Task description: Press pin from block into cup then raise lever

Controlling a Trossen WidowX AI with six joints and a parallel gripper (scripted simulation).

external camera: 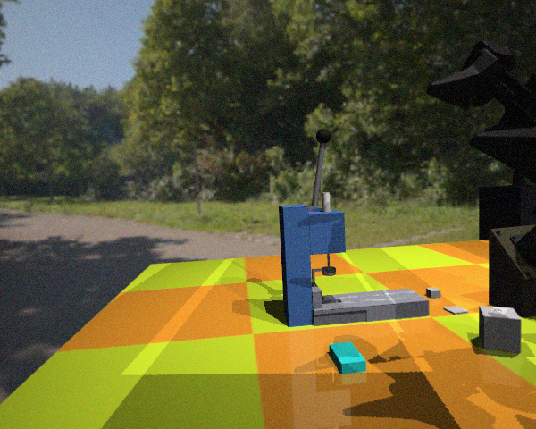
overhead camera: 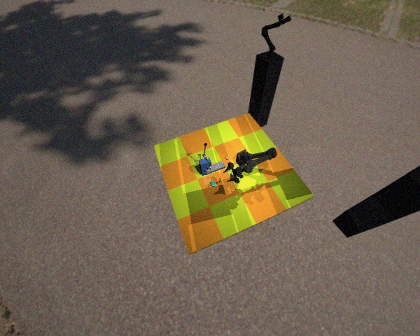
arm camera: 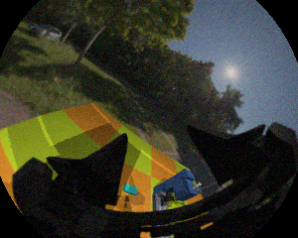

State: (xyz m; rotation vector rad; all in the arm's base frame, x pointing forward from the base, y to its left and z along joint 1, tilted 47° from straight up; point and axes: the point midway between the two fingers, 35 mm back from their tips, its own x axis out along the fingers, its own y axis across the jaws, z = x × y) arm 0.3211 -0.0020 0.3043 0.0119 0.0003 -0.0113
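Can't make out a pin on either candidate block, so can't tell which is the task's one; grey cube-shaped block (overhead camera: 232, 175) (external camera: 498, 330) sits on the table (overhead camera: 203, 243) (external camera: 189, 355) (arm camera: 27, 141), off the press bed (overhead camera: 217, 167) (external camera: 397, 302) (arm camera: 160, 200), past its free end and toward the exterior camera; teal rectangular block (overhead camera: 213, 183) (external camera: 347, 357) (arm camera: 131, 189) lies flat on the table, in front of the bed in the exterior view, apart from it.

Blue lever press (overhead camera: 204, 165) (external camera: 297, 265) (arm camera: 176, 183) stands upright at the other end of the bed; lever (overhead camera: 204, 150) (external camera: 318, 172) is up, leaning slightly, black ball knob (overhead camera: 205, 144) (external camera: 323, 135) on top; dark round disc (external camera: 328, 271) hangs on a thin rod below the press head, clear of the bed; cup not identifiable.

Small grey cube (overhead camera: 227, 158) (external camera: 432, 292) and thin grey plate (external camera: 456, 309) lie near the bed's free end, both off it.

Gripper (overhead camera: 226, 176) (external camera: 449, 114) (arm camera: 157, 133) is wide open, nothing between the fingers; it's raised above the table, well apart from press and lever; wrist view has a finger either side, press and teal block lower in frame.

Table top is orange and lime check; dark shadows fall across it; paved ground around.
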